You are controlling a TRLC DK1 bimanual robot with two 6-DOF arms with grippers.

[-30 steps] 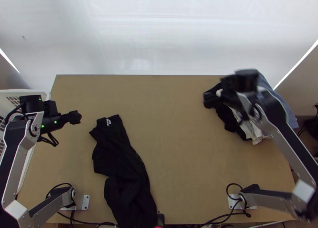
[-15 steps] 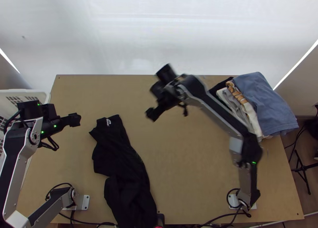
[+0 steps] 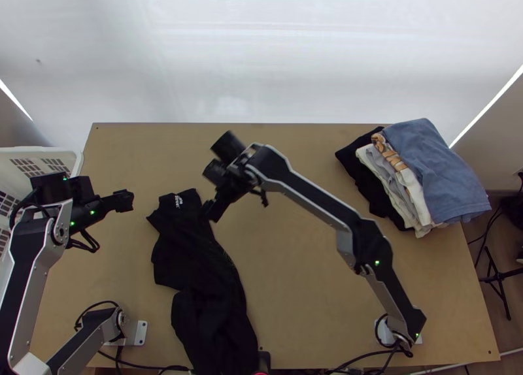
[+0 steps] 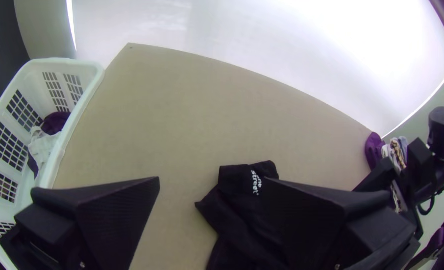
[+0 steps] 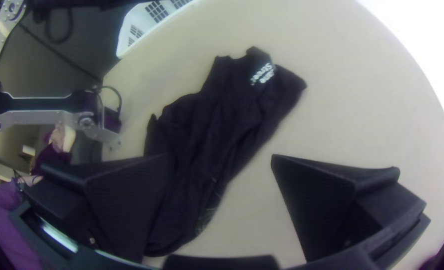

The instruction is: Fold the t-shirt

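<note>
Close over the printed end of a black t-shirt (image 3: 199, 264), the right gripper (image 5: 221, 156) hangs with its two fingers parted, holding nothing. Off to the shirt's other side, the left gripper (image 4: 211, 179) is likewise spread wide and without cloth. Their places on either side suggest that the pair is meant to take the printed end from both sides, perhaps to lift and flatten the shirt before folding.

The shirt lies on the tabletop (image 3: 294, 277) as a long, rumpled strip, left of the middle, running to the near edge. White lettering marks its far end.

Beyond the left gripper, at the tabletop's left edge, stands a white plastic laundry basket (image 4: 87, 97) with slotted walls. Inside are a dark garment (image 4: 55, 122) and a white one (image 4: 43, 146), probably laundry waiting its turn.

At the far right corner is a stack of folded clothes (image 3: 431, 172), blue on top, with patterned, white, grey and black layers beneath. It was likely put there to leave the middle for folding.
</note>
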